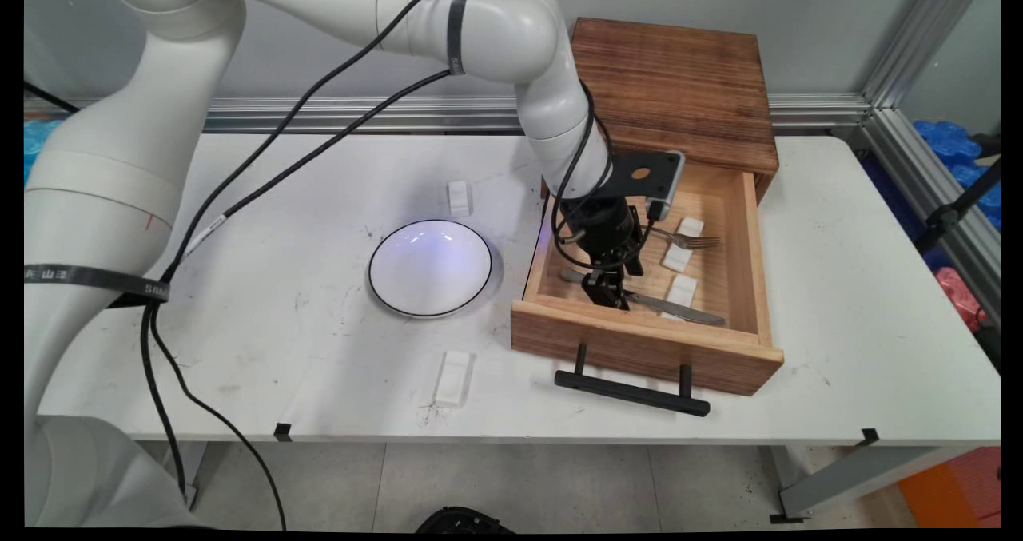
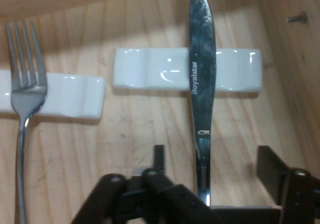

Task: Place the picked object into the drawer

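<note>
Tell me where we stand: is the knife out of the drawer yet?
Not yet. Done: the drawer is pulled open and the end effector is down inside it. In hand: its fingers are open on either side of the knife handle, not closed. Left: knife and fork both lie on white rests in the drawer; the plate on the table holds nothing.

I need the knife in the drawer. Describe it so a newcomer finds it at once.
Find the open wooden drawer at the table's right, beside the white plate. Inside, the knife lies across a white ceramic rest, its handle between the open gripper's fingers. Unlike the fork alongside, it has a flat blade lettered Royalstar.
</note>
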{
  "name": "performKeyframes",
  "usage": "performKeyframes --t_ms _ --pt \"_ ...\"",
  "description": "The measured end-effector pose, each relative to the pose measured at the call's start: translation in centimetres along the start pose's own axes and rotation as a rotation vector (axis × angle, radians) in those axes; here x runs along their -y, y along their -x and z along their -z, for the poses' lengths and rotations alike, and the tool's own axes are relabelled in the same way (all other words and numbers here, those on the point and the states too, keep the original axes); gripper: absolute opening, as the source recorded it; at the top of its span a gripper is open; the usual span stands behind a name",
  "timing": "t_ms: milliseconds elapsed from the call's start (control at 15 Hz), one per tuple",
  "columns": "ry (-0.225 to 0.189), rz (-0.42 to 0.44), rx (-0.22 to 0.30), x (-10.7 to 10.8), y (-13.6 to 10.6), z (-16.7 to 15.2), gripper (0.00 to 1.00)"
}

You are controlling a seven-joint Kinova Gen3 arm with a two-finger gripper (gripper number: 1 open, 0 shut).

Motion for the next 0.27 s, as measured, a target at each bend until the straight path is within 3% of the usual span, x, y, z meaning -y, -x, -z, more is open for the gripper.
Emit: performKeyframes --t_ms 267 --pt "-0.002 0.001 -0.001 -0.15 0.12 0.24 1.00"
